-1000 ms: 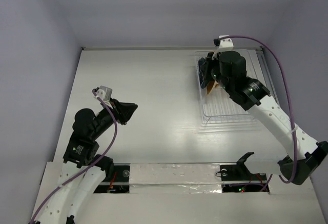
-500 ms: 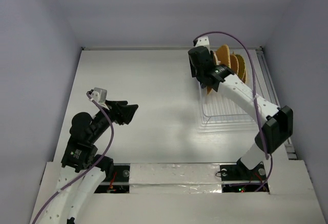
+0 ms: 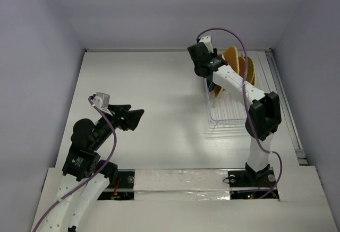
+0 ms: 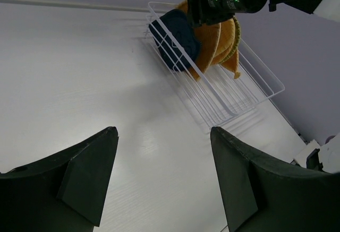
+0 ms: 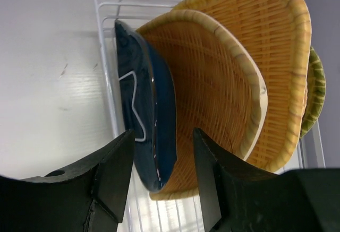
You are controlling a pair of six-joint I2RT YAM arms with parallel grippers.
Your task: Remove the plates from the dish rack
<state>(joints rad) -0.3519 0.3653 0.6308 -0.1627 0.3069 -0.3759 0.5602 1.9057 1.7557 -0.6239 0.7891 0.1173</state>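
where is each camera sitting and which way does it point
top external: above and behind the bases, looking down on the table; both arms show.
left wrist: low over the table, facing the dish rack; open left gripper at bottom.
right wrist: at the rack, facing the dark blue plate; open right gripper below.
shared: both wrist views show the dark blue plate and orange plates.

A: Right wrist view: yellow-green plate (image 5: 312, 96) nearly all tucked behind the farther orange plate (image 5: 276, 41), just a sliver showing at the right!
B: Lower corner of the nearer orange plate (image 5: 212, 99) swallowed by a finger (image 5: 212, 189) of the right pincer (image 5: 162, 136), both fingers cropped by the bottom edge.
A: From above, no counting the plates (image 3: 241, 67). Too small, half under the right arm (image 3: 229, 79).
B: Left wrist view: left pincer (image 4: 162, 136) chopped off at the bottom, far rim of the dish rack (image 4: 244, 83) masked by plates and arm.
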